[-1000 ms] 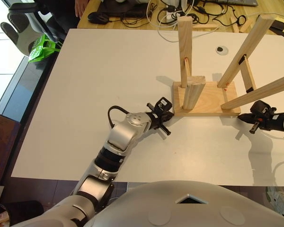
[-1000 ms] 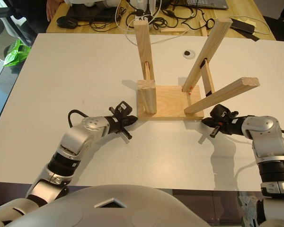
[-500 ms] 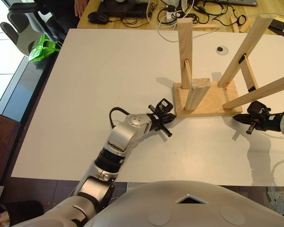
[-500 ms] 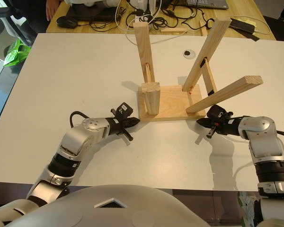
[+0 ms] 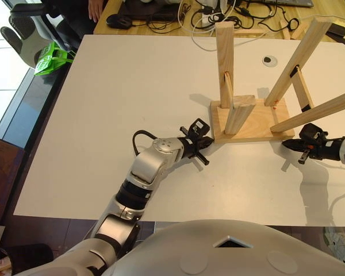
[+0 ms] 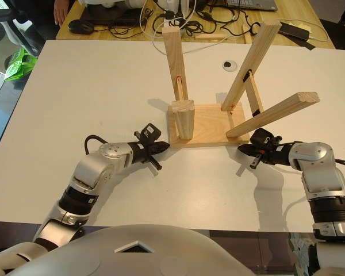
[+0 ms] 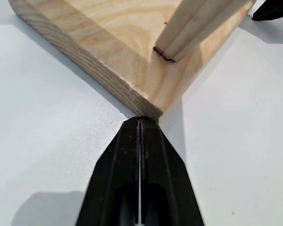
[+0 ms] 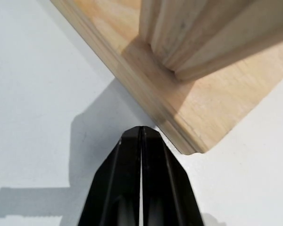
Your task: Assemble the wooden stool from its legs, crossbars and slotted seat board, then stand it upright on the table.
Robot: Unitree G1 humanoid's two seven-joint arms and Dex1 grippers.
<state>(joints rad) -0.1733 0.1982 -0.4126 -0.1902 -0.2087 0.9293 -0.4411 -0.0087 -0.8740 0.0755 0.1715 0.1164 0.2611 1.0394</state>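
Note:
The wooden stool lies upside down on the white table, its seat board (image 5: 254, 125) flat and its legs pointing up. A near-left leg (image 5: 239, 115) and a far-left leg (image 5: 225, 57) stand on it. Two right legs (image 5: 296, 57) lean outward, joined by a crossbar (image 5: 301, 91). My left gripper (image 5: 209, 140) is shut, its tip touching the board's near-left corner (image 7: 148, 110). My right gripper (image 5: 286, 143) is shut too, its tip just short of the near-right corner (image 8: 193, 149), below a leg (image 8: 203, 33).
A round grommet (image 5: 268, 61) sits in the table behind the stool. A wooden desk with cables and a mouse (image 5: 119, 22) runs along the far edge. A chair and a green bag (image 5: 50, 60) stand off the table's left side. Open tabletop spreads to the left and front.
My right gripper has moved left up to the seat board's near-right corner. The stool has shifted slightly. My left gripper has stayed at the near-left corner.

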